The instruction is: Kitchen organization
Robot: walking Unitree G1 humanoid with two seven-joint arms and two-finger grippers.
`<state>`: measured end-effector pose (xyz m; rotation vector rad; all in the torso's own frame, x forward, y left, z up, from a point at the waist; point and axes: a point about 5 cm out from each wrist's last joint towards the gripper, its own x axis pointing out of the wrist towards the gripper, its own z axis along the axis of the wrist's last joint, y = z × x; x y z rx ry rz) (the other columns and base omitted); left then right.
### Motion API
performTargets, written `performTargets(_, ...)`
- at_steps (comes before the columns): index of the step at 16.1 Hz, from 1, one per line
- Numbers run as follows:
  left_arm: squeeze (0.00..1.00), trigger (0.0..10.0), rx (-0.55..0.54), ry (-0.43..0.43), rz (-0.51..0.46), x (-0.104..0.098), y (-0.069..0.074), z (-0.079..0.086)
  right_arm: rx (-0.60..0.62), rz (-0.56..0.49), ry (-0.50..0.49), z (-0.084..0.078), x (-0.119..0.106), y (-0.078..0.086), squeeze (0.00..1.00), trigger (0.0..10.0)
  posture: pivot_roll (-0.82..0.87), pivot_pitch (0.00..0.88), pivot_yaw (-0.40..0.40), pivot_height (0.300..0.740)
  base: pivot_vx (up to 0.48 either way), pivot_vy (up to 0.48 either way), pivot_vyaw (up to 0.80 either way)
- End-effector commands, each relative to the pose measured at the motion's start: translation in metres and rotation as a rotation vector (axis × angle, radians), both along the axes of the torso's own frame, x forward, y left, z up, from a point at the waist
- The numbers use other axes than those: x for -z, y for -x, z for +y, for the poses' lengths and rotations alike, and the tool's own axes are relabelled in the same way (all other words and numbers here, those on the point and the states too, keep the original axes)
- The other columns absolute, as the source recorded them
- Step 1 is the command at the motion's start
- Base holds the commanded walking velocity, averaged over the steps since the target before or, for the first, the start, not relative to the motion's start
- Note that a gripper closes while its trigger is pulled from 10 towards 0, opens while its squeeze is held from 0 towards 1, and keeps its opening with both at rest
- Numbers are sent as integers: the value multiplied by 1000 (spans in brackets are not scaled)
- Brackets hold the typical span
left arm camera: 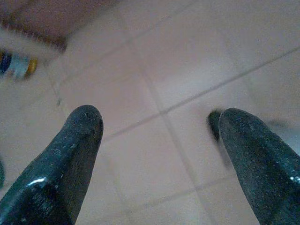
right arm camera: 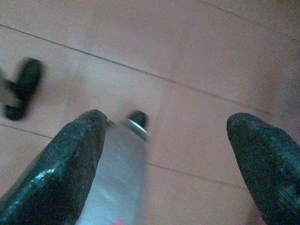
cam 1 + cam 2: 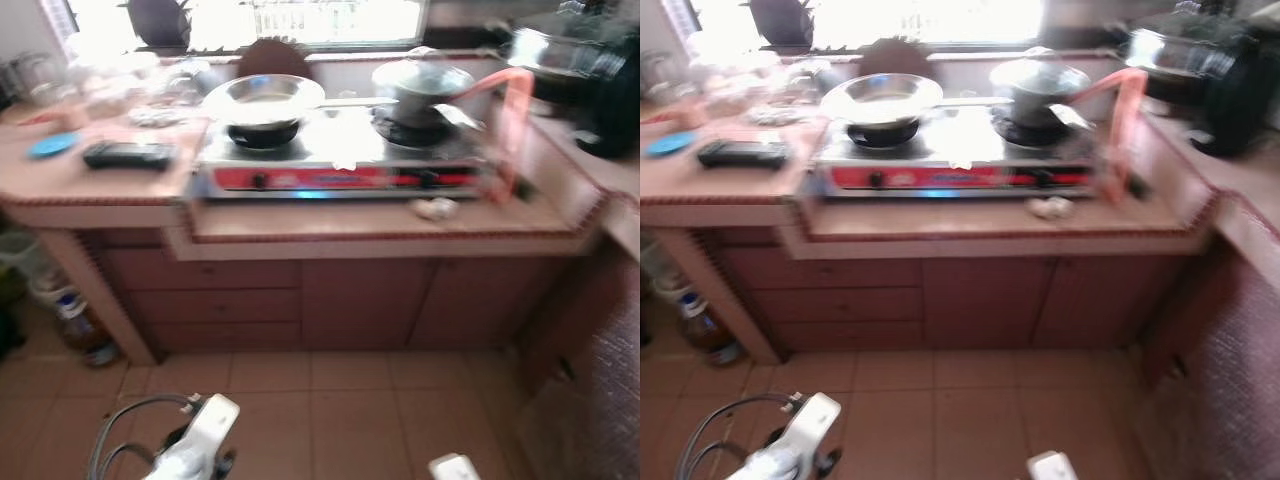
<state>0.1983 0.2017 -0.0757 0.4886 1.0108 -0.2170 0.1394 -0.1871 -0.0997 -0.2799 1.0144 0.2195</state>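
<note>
Two-burner stove seen at 12 o'clock; panel writing is blurred. Left gripper and right gripper are held wide open, empty, above the floor tiles.

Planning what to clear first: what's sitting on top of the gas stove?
A steel pan on one burner, a lidded pot on the other. The lid hides the pot's contents.

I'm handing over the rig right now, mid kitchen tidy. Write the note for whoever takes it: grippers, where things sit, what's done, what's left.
Left gripper: jaws open, empty, pointing down at the tiled floor.
Right gripper: jaws open, empty, also over the floor.
Stove sits on the counter ahead, with a pan on its left burner and a lidded pot on the right.
A dark flat item and a blue lid lie on the counter to the left.
Done: nothing visibly handled.
Left: walk up and start sorting.
Head views are blurred.
</note>
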Motion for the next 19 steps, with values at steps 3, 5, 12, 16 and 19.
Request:
performTargets(3,0,10000,15,-8,-18,-3,-7,-2,-7,-5,2,1,0,-1,0,10000,173,0,16,740,0,420,0)
performTargets(5,0,10000,19,-9,-17,-3,-7,-2,-9,-7,2,1,-1,-1,0,10000,173,0,16,740,0,420,0)
performTargets(12,0,10000,39,-7,-13,-3,-7,-4,-25,-4,18,-2,-1,-1,0,10000,169,0,7,740,0,110,72)
performTargets(16,0,10000,44,-8,-11,-3,-6,-5,-31,-4,28,-4,-1,-2,0,10000,167,0,3,740,0,0,567)
performTargets(19,0,10000,49,-6,-3,-2,-6,-6,-29,-2,27,-5,-1,-2,0,10000,166,0,0,740,0,0,146)
